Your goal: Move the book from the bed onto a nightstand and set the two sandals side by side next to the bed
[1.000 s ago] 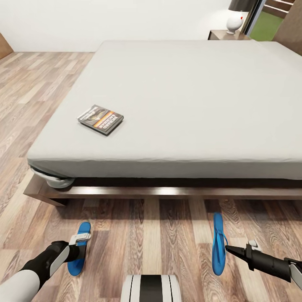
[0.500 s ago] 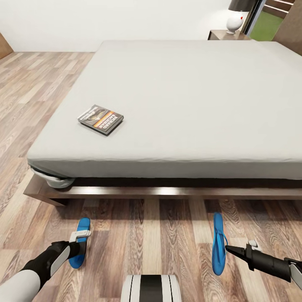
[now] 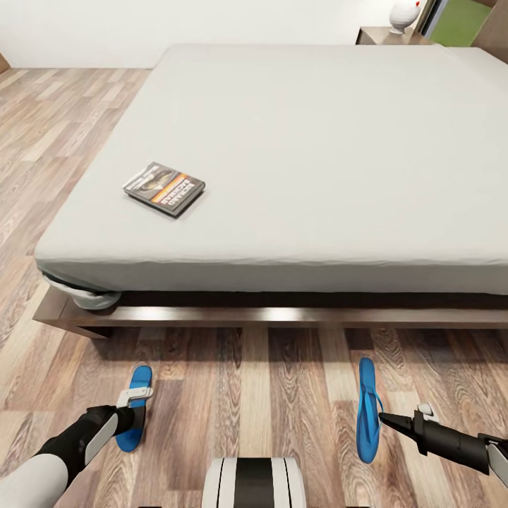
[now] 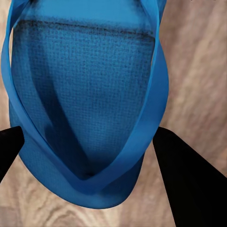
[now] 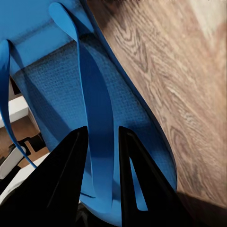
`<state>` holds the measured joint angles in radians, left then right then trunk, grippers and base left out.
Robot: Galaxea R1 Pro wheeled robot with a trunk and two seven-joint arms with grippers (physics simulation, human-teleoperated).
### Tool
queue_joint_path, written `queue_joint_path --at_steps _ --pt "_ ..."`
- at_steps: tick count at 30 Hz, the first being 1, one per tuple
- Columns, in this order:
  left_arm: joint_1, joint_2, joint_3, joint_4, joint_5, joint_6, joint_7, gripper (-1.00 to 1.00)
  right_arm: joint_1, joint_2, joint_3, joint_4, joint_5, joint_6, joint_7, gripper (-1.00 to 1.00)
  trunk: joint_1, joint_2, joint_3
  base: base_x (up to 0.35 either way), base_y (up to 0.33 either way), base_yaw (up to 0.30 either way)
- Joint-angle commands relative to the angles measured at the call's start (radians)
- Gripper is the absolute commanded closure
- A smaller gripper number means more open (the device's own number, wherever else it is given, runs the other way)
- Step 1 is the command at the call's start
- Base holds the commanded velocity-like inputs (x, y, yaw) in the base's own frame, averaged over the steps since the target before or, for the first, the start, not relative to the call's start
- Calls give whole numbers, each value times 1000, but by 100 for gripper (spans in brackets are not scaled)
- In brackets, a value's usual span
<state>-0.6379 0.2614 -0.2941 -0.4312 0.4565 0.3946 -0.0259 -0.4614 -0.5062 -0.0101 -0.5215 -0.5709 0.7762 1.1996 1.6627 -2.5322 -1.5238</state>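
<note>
The book [image 3: 164, 188] lies flat on the grey mattress of the bed [image 3: 310, 155], near its front left corner. One blue sandal [image 3: 134, 413] is held above the wood floor in front of the bed, at the left. My left gripper [image 3: 132, 418] holds it, with a finger on each side of the sole [image 4: 85, 94]. The other sandal [image 3: 366, 409] hangs tilted at the right. My right gripper [image 3: 384, 418] is shut on its thong strap [image 5: 97, 123]. A dark nightstand [image 3: 384, 34] sits beyond the bed's far right corner.
The bed's dark wooden base [image 3: 282, 315] runs across the view just ahead of both sandals. A white lamp [image 3: 405, 11] stands on the nightstand. Plank floor [image 3: 254, 381] stretches between the two sandals and along the bed's left side. My white trunk [image 3: 254, 483] shows at the bottom.
The head camera has tilted down, so the bed and book sit a little higher in the picture. The left sandal has shifted slightly with the left gripper. The right arm and its sandal have held still.
</note>
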Motion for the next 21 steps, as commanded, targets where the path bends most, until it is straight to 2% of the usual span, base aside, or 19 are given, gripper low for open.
queue_joint_path --at_steps 1,8,12,21 --pt "0 1 -3 -1 1 4 -3 100 0 0 -1 0 -3 8 3 100 0 0 -1 0 0 0" --pt "0 1 -3 -1 1 3 -3 100 0 0 -1 0 -3 8 3 100 0 0 -1 0 0 0" --pt "0 1 -3 -1 1 4 -3 100 0 0 -1 1 -3 8 3 100 2 -1 -16 0 0 0" --pt "0 2 -3 -1 1 3 -3 100 0 0 -1 1 -3 8 4 100 2 -1 -16 0 0 0"
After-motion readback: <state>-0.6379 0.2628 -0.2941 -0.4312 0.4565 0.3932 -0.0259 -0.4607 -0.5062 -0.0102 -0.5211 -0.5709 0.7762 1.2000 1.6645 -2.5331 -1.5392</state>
